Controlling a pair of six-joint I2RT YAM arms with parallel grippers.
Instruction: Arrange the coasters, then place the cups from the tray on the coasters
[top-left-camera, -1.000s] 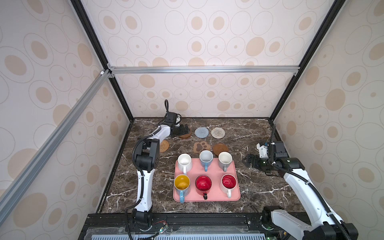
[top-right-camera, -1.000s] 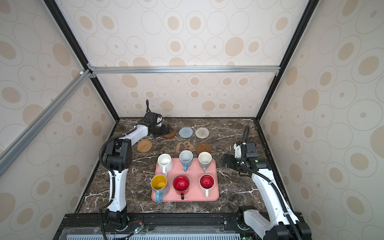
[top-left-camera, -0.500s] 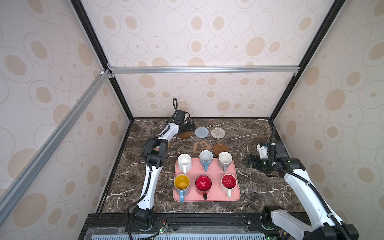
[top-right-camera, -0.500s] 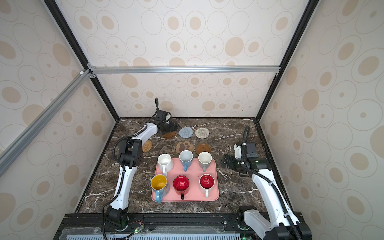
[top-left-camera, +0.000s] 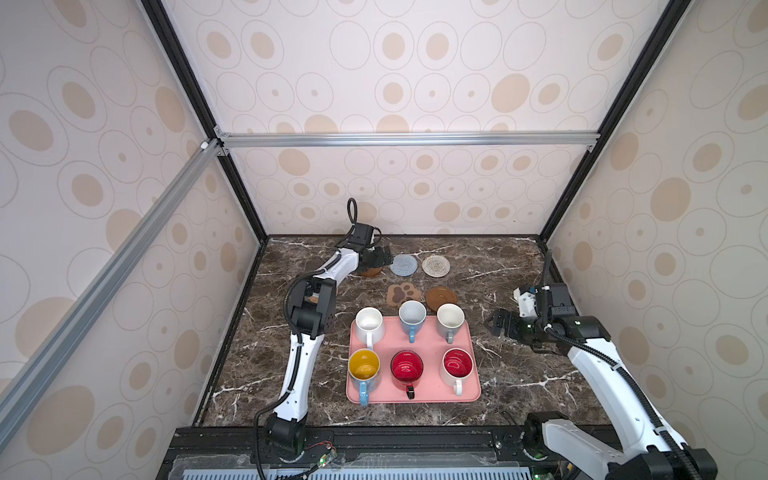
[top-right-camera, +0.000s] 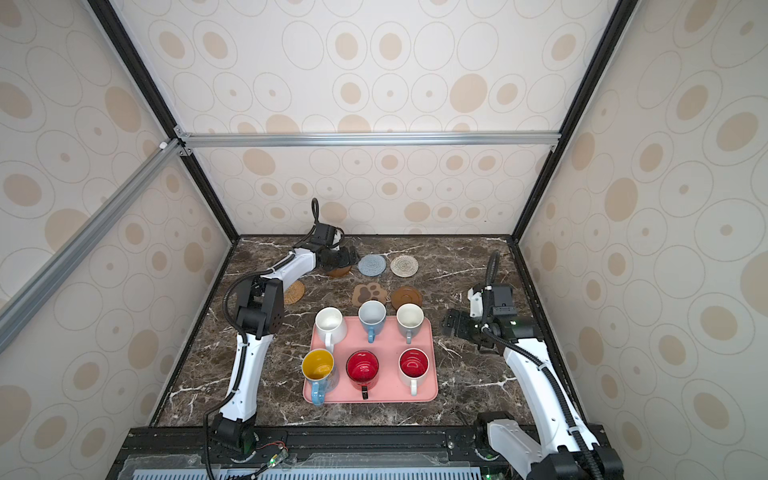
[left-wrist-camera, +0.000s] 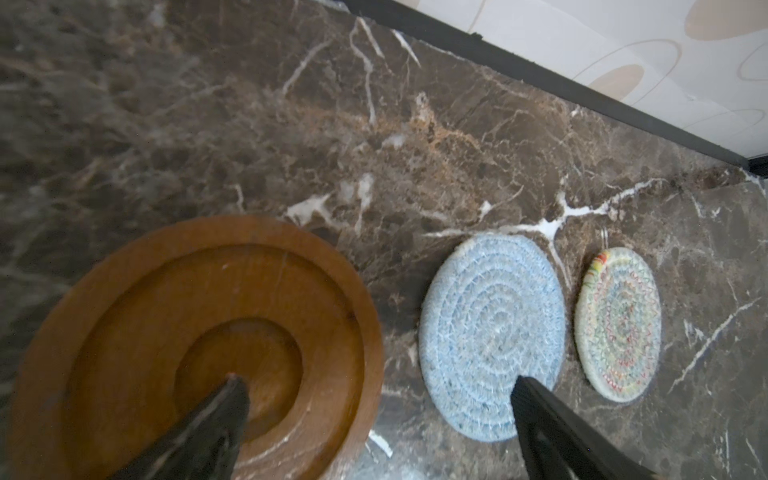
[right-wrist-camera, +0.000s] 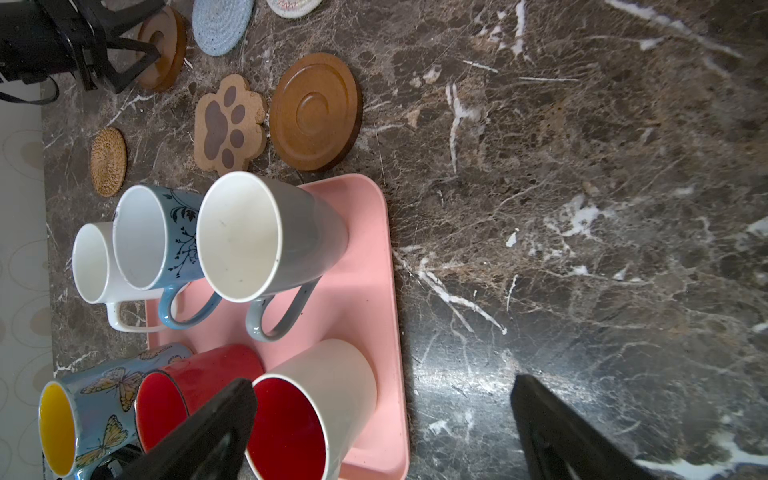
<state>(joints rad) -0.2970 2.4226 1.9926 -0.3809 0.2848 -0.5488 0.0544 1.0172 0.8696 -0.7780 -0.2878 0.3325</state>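
Six cups stand on the pink tray (top-left-camera: 471, 392): white (top-left-camera: 369, 323), light blue (top-left-camera: 412, 312), grey-white (top-left-camera: 450, 319), blue with yellow inside (top-left-camera: 364, 368), red (top-left-camera: 407, 365), white with red inside (top-left-camera: 457, 363). Behind the tray lie the coasters: paw-shaped (top-left-camera: 402, 294), wooden disc (top-left-camera: 440, 297), blue-grey woven (top-left-camera: 403, 264), cream woven (top-left-camera: 436, 265), rattan (top-right-camera: 294, 291). My left gripper (top-left-camera: 384, 259) is open at the back over a second wooden disc (left-wrist-camera: 199, 345), one finger above its centre. To the right of the tray my right gripper (top-left-camera: 500, 324) is open and empty.
The marble table (top-left-camera: 519, 374) is walled in at the back and on both sides by black posts and patterned panels. My left arm's elbow (top-left-camera: 311, 307) stands just left of the tray. The black front rail (top-left-camera: 395, 440) borders the near edge.
My left gripper has swung right along the back wall until it stands over the wooden disc, and its elbow has moved right too. The right arm, cups and coasters have not moved.
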